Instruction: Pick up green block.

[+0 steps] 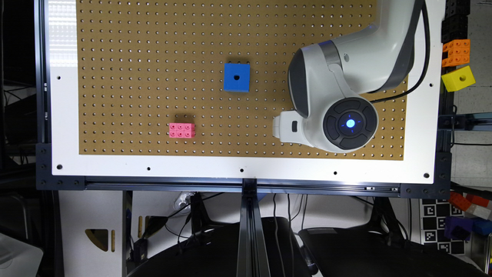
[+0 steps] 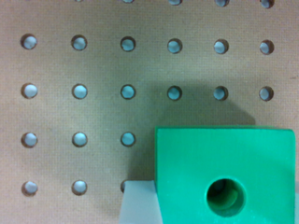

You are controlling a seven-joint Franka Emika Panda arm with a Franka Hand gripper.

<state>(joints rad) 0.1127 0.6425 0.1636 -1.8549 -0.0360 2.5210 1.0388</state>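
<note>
In the wrist view the green block [image 2: 224,172] sits flat on the brown pegboard [image 2: 84,116], its top face up with one round dark hole in the middle. A pale, blurred finger [image 2: 138,205] of the gripper [image 1: 282,129] stands touching or just beside one side of the block — the other finger is not seen, so whether the claw is wide, narrow or closed on the block cannot be told. In the exterior view the white arm [image 1: 346,84] hangs over the pegboard's part toward the exterior view's right, near the board's lower edge. The blue cube [image 1: 236,77] lies near the middle of the board, and the pink brick [image 1: 182,130] lies nearer the lower edge, well apart from the arm.
</note>
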